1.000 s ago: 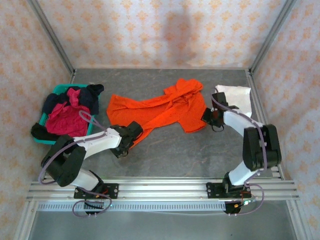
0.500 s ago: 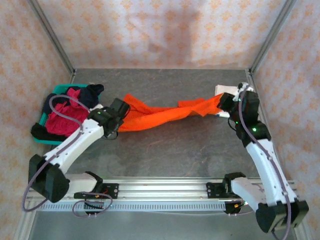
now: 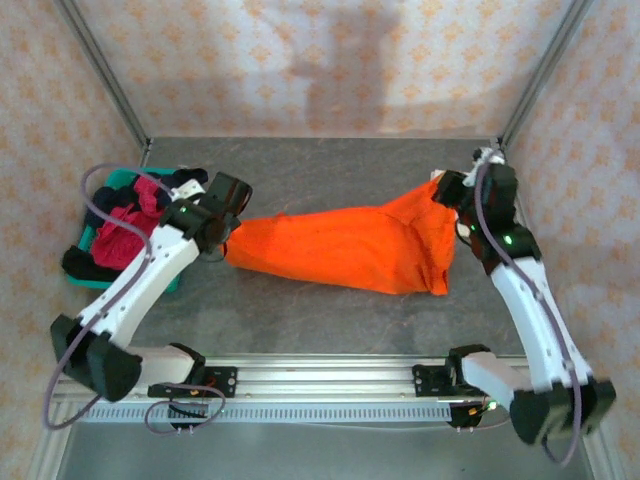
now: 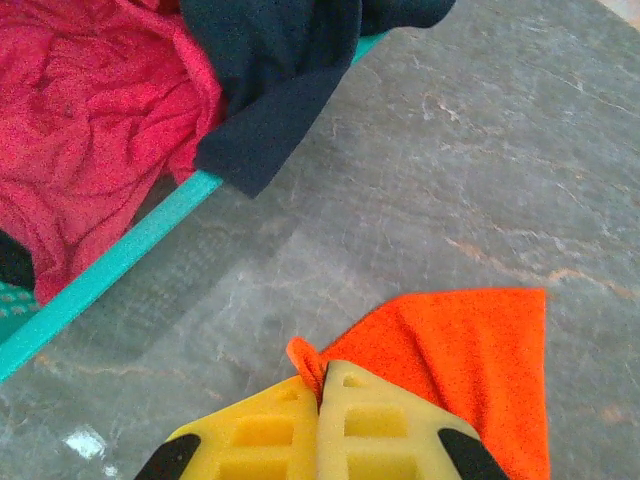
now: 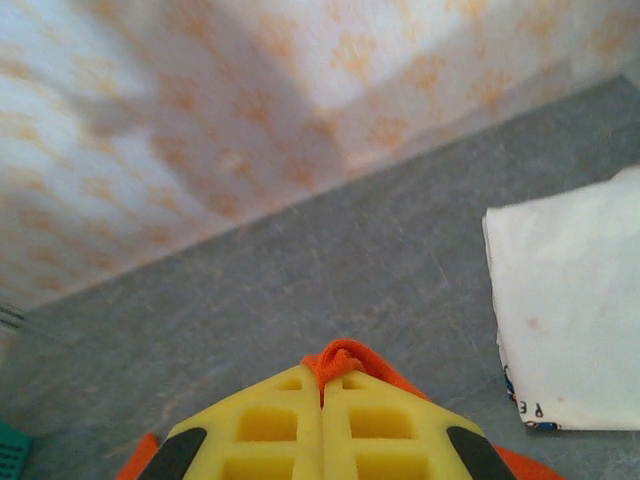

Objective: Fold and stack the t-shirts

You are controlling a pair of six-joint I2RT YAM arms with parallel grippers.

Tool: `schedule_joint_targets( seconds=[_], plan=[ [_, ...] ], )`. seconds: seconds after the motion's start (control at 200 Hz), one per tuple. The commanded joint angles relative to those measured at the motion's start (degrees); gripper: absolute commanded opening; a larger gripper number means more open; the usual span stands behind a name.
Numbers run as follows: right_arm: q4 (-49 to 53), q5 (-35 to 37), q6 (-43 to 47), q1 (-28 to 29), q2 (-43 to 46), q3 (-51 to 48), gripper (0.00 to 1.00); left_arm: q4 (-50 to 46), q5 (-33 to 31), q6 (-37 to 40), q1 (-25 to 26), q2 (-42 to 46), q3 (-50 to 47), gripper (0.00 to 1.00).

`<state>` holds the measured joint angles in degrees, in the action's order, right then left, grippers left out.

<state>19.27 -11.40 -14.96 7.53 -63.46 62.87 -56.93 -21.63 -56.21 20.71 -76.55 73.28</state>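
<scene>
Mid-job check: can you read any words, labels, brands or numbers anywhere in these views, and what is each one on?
White t-shirt, by its lower edge: small dark printed marks, too small and turned to read with certainty.
Orange t-shirt: no text to be seen.
Teal basket: no text to be seen.

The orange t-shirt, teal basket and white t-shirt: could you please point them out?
orange t-shirt (image 3: 340,250), top external view, cloth's middle.
teal basket (image 4: 110,265), left wrist view, rim.
white t-shirt (image 5: 570,300), right wrist view, cloth's middle.
</scene>
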Motion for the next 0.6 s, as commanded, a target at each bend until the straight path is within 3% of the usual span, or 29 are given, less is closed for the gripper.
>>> schedule_joint_targets(
  seconds=[0.0, 0.145, 0.32, 0.49, 0.595],
  plan=[
    [-6.3, -0.1, 1.8, -0.5, -9.9, 5.7, 0.00, 6.0, -2.0, 3.1, -3.5, -6.9, 5.4, 0.00],
    [-8.0, -2.3, 2.9, -0.7, -25.4, 19.8, 0.00, 3.4, -1.2, 7.1, -7.4, -20.6, 23.2, 0.00],
    [-8.8, -2.9, 1.9, -1.0, -37.3, 39.9, 0.00, -1.5, -0.5, 12.2, -11.3, -36.5, 49.9, 0.00],
    [-12.3, -4.6, -1.4, -1.0, -37.6, 51.5, 0.00, -11.4, 2.7, 15.6, -13.3, -47.6, 83.6, 0.00],
    [-11.9, -5.1, -1.9, -1.0, -34.4, 54.5, 0.00, -9.9, 2.7, 16.7, -13.4, -42.8, 85.3, 0.00]
  ],
)
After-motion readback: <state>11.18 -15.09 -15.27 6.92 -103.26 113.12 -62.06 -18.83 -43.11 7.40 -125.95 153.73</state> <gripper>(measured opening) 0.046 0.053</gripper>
